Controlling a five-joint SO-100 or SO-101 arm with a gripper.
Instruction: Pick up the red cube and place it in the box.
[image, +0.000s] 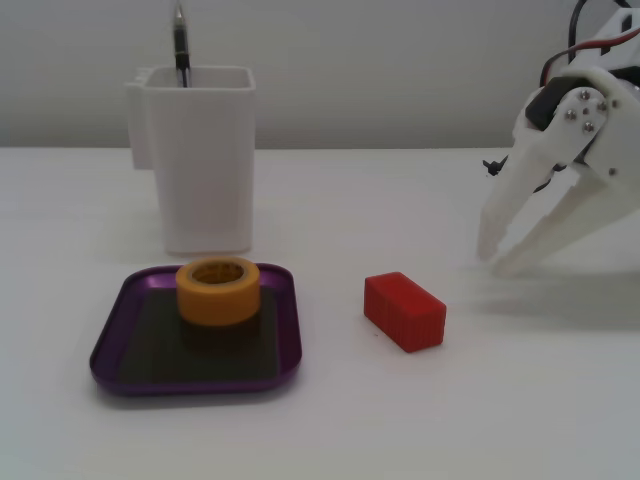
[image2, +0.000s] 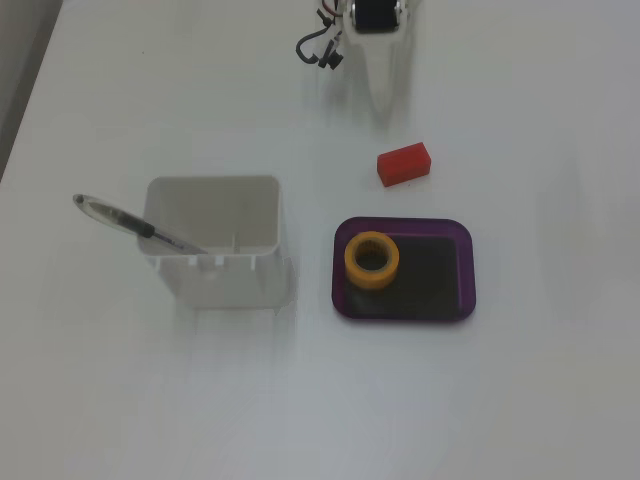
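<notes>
The white two-finger gripper (image: 497, 256) hangs empty, fingers slightly parted, tips low over the white table (image: 330, 420). The small ribbed bright red cube (image: 404, 311) lies just beside it, untouched, between the gripper and the shallow glossy purple box (image: 112, 352). A yellow-orange tape roll (image: 218, 291) sits inside. Farther off, the tall white container (image: 203, 160) holds a pen (image: 181, 45).

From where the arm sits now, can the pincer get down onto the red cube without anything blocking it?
Probably yes. The open pincer hangs beside the red cube with only bare table between them. The purple tray with the tape roll, and the white pen holder, all stand on the cube's far side.
</notes>
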